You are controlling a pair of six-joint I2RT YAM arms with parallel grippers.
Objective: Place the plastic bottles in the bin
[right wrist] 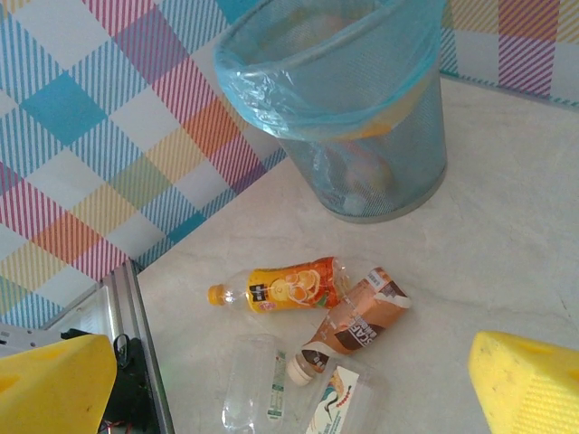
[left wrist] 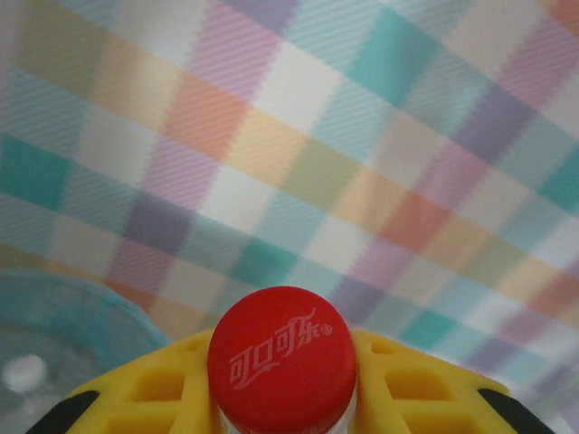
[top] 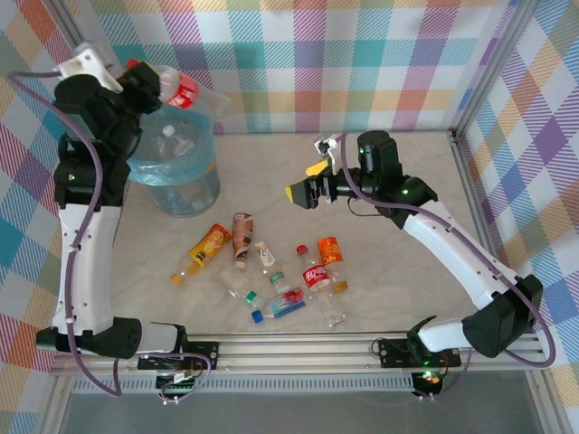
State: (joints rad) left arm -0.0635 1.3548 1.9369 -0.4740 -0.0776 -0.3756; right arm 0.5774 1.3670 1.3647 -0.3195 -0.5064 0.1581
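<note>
Near side of the bin (top: 185, 194): several bottles (top: 271, 271) lie loose on the table (top: 136, 244), well apart from it. Right of the bin, the right gripper (top: 308, 181) hovers w/ jaws spread wide, holding nothing. Above the bin's far rim, the left gripper (left wrist: 282, 411) pinches a cola bottle (top: 185, 92) just under its red cap (left wrist: 280, 357). Best move, prob.: bring the bottle over the bin's middle, tip its base down, then let go, so it doesn't clip the rim & bounce out.

Bright, even light w/ faint soft shadows; L wrist view: bkgd wall (left wrist: 298, 163) blurred, red cap (left wrist: 281, 357) fairly sharp.
</note>
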